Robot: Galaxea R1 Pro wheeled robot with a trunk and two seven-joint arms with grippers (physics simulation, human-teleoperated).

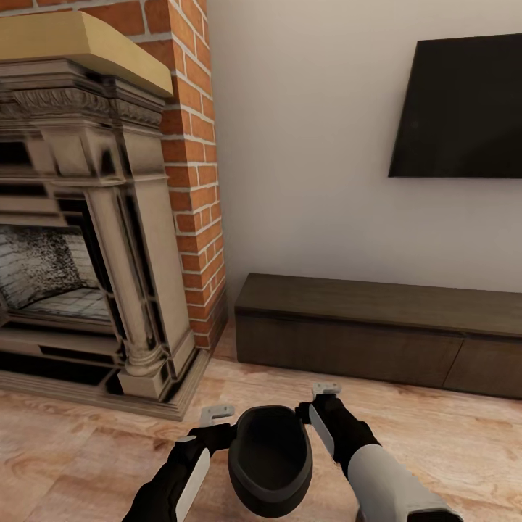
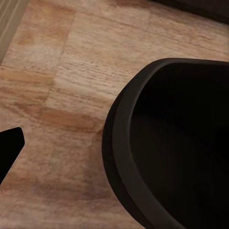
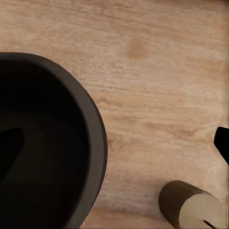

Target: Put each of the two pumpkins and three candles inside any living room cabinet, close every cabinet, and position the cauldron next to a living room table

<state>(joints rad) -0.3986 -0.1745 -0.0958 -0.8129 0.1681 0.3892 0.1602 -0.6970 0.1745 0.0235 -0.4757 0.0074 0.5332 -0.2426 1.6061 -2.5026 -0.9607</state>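
both claws flank cauldron (image 1: pixel 270 460), rim-level

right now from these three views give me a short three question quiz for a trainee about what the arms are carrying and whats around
1. True or false: the cauldron sits between the left gripper and the right gripper.
2. Multiple choice: the drawer fronts of the cabinet look A) pulled open, B) flush and closed, C) removed.
3. Short answer: in the right wrist view, what stubby thing stands on the wooden floor beside the cauldron?

Key
1. True; one gripper is at each side of its rim.
2. B.
3. A candle, grey-beige with a small wick, apart from the cauldron.
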